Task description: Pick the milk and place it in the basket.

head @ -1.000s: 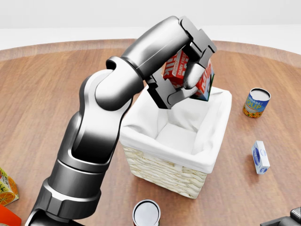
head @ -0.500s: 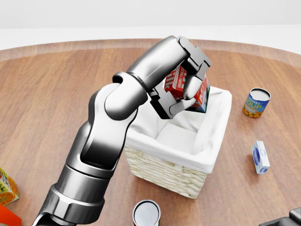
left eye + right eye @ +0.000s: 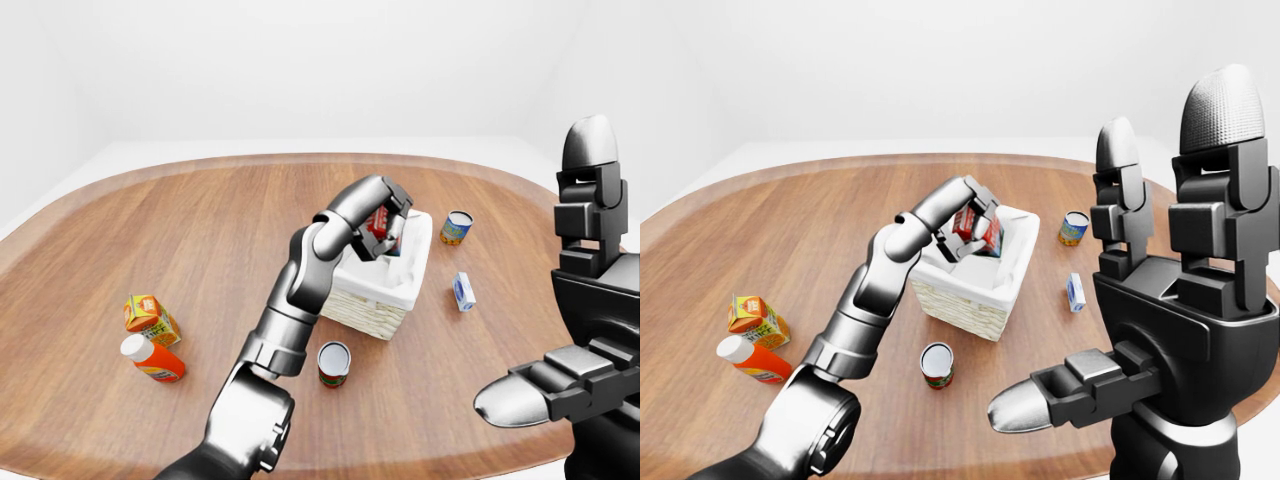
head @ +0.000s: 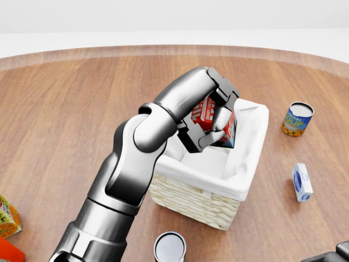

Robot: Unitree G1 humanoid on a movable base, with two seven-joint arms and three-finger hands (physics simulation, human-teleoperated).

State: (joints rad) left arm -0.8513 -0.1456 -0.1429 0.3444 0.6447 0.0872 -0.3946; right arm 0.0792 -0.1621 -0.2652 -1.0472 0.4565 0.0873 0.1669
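The left hand (image 4: 215, 123) is clamped on the milk (image 4: 214, 119), a red and white carton held tilted, its lower end already below the rim of the basket (image 4: 248, 188) and over the white cloth lining; in the head view the carton sits toward 1 o'clock of the basket's opening, close to the upper right corner, apart from the cloth floor as far as can be judged.

The step in hand reads as the lowering and release; to do it well, bring the carton toward the middle of the opening, away from the 1 o'clock corner, so it does not snag the folded lining; level it or let its lower end meet the floor first; only then spread the fingers, and lift the hand straight up so the 3 fingers do not drag the cloth or tip the wicker.

The right hand (image 3: 1160, 330) stands raised at the right of the right-eye view, fingers apart and holding nothing; it can stay there.

A soup can (image 4: 298, 119) lies at 3 o'clock from the basket, well apart; a can (image 4: 169, 246) stands near its 7 o'clock side; neither blocks the drop.
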